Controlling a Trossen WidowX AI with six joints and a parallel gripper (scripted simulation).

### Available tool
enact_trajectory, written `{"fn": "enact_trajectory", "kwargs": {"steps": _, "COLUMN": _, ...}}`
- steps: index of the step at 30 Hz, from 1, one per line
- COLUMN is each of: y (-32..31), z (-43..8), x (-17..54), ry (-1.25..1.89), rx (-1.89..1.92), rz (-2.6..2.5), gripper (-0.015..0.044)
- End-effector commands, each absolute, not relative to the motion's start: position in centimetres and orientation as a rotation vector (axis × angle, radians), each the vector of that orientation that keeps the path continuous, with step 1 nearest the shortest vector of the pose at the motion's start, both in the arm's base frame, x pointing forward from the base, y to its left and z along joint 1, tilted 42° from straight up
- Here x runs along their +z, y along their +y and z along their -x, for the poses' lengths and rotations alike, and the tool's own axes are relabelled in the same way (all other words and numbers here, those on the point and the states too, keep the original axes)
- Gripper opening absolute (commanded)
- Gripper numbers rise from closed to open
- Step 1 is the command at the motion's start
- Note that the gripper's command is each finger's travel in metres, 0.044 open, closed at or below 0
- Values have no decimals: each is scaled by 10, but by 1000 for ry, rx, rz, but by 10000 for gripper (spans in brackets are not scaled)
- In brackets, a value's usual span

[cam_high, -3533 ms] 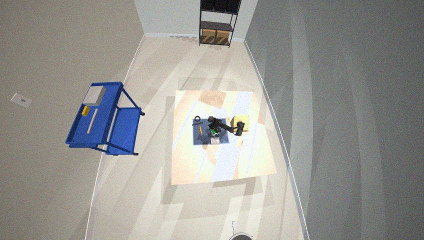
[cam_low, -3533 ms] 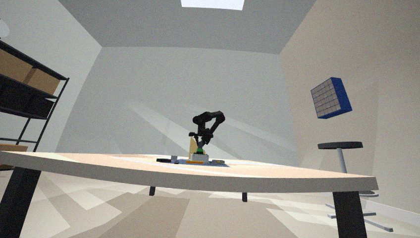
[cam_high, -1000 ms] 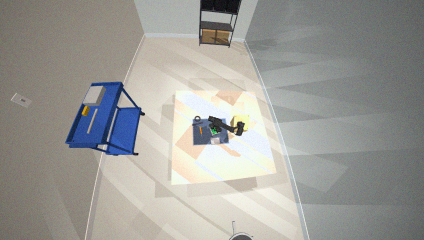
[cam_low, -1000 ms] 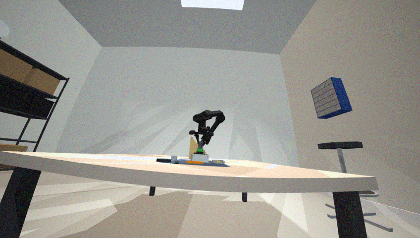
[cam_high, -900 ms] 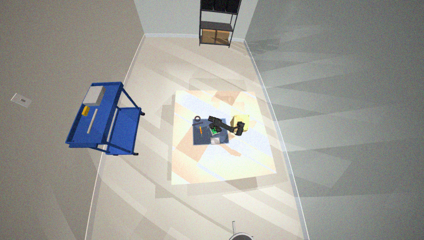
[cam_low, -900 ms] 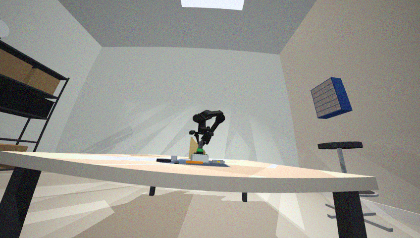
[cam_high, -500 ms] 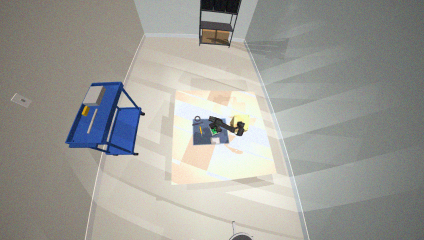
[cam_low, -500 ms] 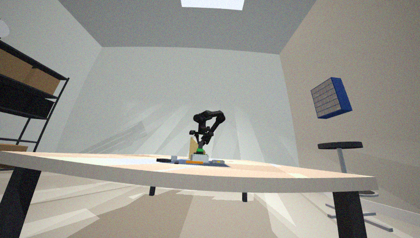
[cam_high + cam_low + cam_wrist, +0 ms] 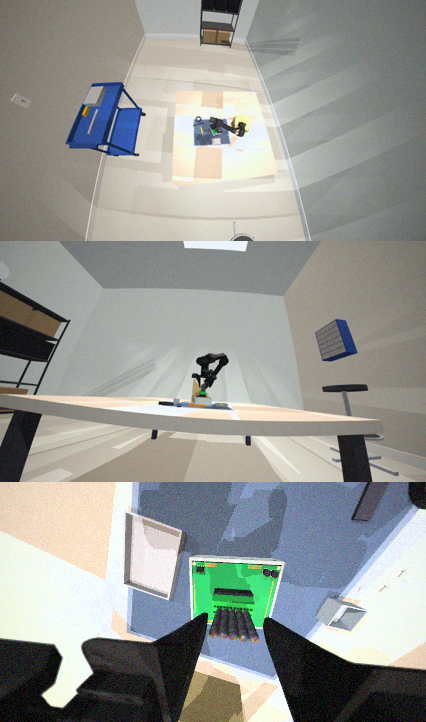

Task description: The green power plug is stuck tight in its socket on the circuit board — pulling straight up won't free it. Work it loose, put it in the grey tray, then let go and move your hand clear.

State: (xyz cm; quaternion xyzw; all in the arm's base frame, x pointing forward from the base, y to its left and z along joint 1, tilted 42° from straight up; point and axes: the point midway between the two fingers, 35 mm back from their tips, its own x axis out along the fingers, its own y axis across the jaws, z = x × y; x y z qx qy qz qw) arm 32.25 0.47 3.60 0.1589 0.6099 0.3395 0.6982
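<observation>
The green plug [image 9: 233, 600] [image 9: 202, 393] sits at the dark socket strip on the circuit board [image 9: 202, 592] [image 9: 214, 131]. Its bundle of several dark wires [image 9: 233, 624] rises toward the wrist camera. The plug looks upright in the exterior view; how deep it sits I cannot tell. My gripper [image 9: 235, 619] [image 9: 204, 386] is open above the board, one fingertip on each side of the wires, with a visible gap at both sides. The shallow grey tray [image 9: 152, 557] [image 9: 216, 141] is empty and lies beside the board, at the left in the wrist view.
A blue mat [image 9: 305, 542] [image 9: 196, 141] lies under board and tray. On or near it are a yellow pen-like stick [image 9: 201, 131], a dark bar [image 9: 370, 499] [image 9: 198, 123], a dark ring [image 9: 198, 116] and a small grey box [image 9: 340, 613]. A yellow block [image 9: 245, 119] stands by the arm's base.
</observation>
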Motion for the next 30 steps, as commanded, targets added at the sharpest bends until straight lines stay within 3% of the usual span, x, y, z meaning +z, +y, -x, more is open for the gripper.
{"fn": "enact_trajectory", "kwargs": {"steps": 1, "y": 9, "z": -321, "x": 31, "ry": 1367, "rx": 755, "rz": -360, "gripper": 251}}
{"fn": "enact_trajectory", "kwargs": {"steps": 12, "y": 15, "z": -321, "x": 24, "ry": 1367, "rx": 755, "rz": -360, "gripper": 251}}
{"fn": "enact_trajectory", "kwargs": {"steps": 22, "y": 15, "z": -321, "x": 24, "ry": 1367, "rx": 755, "rz": -360, "gripper": 0}}
{"fn": "enact_trajectory", "kwargs": {"steps": 30, "y": 15, "z": -321, "x": 24, "ry": 1367, "rx": 755, "rz": -360, "gripper": 0}}
